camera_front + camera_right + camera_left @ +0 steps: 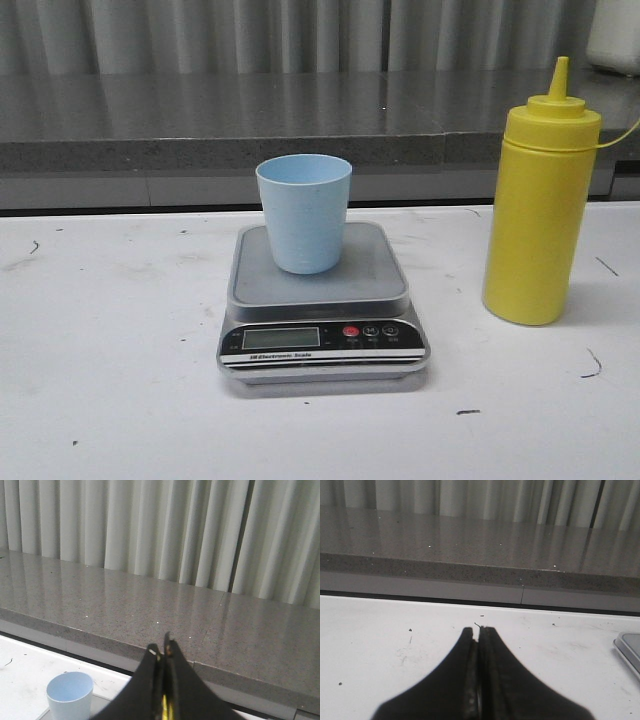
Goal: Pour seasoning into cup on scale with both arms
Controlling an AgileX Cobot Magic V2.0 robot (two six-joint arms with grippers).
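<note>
The pale blue cup stands upright on the steel platform of the silver scale in the middle of the white table. The yellow seasoning bottle stands upright to the right of the scale, apart from it. Neither gripper shows in the front view. My left gripper is shut and empty, well above the table, with a corner of the scale off to its side. My right gripper is shut, with a thin yellow sliver showing through the slit low between its fingers. The cup shows beside it.
A grey stone ledge runs along the back of the table, with a pale curtain behind it. A white object stands on the ledge at the far right. The white table has small dark marks.
</note>
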